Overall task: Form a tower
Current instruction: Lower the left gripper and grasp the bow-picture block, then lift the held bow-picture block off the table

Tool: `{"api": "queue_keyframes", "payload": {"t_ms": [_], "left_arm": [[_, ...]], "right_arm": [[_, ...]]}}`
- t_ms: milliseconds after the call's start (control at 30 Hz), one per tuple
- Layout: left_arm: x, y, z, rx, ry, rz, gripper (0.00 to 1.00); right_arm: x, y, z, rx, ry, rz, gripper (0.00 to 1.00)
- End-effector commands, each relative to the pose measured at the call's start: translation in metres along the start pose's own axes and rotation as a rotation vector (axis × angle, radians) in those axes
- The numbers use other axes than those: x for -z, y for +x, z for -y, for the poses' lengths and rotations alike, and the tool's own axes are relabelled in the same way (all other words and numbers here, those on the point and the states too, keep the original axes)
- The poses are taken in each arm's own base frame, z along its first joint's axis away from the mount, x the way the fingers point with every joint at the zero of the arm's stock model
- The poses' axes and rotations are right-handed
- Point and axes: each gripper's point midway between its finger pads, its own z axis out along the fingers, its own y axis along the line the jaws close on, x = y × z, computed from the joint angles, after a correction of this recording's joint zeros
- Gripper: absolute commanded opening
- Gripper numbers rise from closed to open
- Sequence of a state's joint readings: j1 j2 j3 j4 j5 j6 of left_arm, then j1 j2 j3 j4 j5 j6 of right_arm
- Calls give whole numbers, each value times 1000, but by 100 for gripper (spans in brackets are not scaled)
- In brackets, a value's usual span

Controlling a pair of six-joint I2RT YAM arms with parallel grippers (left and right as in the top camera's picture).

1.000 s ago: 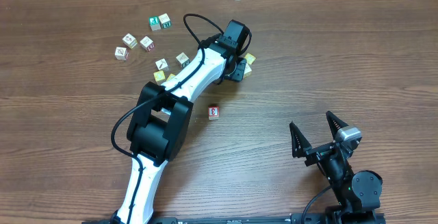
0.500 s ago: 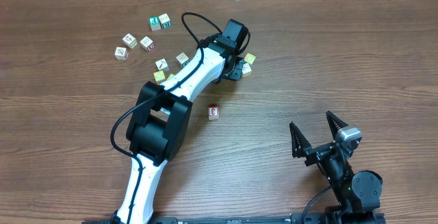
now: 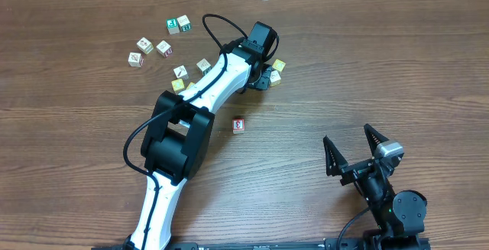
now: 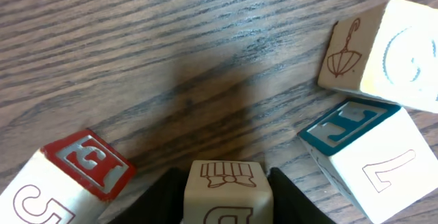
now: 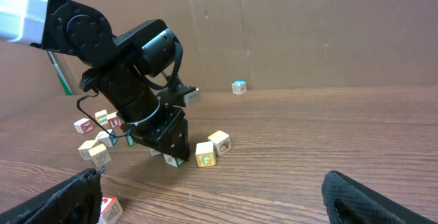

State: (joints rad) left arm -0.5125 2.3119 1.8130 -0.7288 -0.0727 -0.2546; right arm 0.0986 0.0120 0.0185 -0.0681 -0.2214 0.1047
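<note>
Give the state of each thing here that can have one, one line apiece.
left gripper: fingers shut on the cream cube.
right gripper: open, empty.
cream cube: held, clear of its neighbours.
red-lettered cube: loose on the table.
teal-lettered cube: loose, beside the umbrella cube.
tower: not begun; no cube seen stacked.

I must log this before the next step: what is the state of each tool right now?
Left tool: closed on a cream cube.
Right tool: open, holding nothing.
</note>
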Motion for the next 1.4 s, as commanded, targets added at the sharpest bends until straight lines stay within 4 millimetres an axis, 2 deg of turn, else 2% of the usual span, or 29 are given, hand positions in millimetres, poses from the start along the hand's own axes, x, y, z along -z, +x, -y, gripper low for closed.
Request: {"api": "queue_keyframes", "payload": {"t_ms": [0,67,133,233,400,500,567,800,1000,1100,1167,1233,1367], "left_arm": [[-8,2,-5,-5,-18,-11,37],[-8,2,-5,-4,-18,-14,29],[-5,1,-5,-4,-18,-14,25],[6,-3,-5,-4,-19,-14,24],[42,-14,-4,7,-20,-22,23],[62,-10,-4,41,-28,-55,21],[67,-4,-3,75,-34,-78,23],[53,24,3,195,-66,-154,20],[28,46,8,182,-75,-177,23],[22,55,6,180,-84,-195,24],[22,55,4,179,-89,-196,28],[21,54,3,180,-94,-192,39],[21,55,3,179,-94,-192,42]], "right_arm": [[0,1,1,-1,3,5,100],[0,1,1,-1,3,5,100],[0,1,1,-1,3,5,100],[0,1,1,-1,3,5,100],[0,1,1,-1,3,5,100],[0,1,1,-1,3,5,100],[0,1,1,-1,3,5,100],[0,1,1,-1,3,5,100],[0,1,1,-1,3,5,100],[0,1,1,-1,3,5,100],[0,1,1,-1,3,5,100],[0,1,1,-1,3,5,100],[0,1,1,-1,3,5,100]]}}
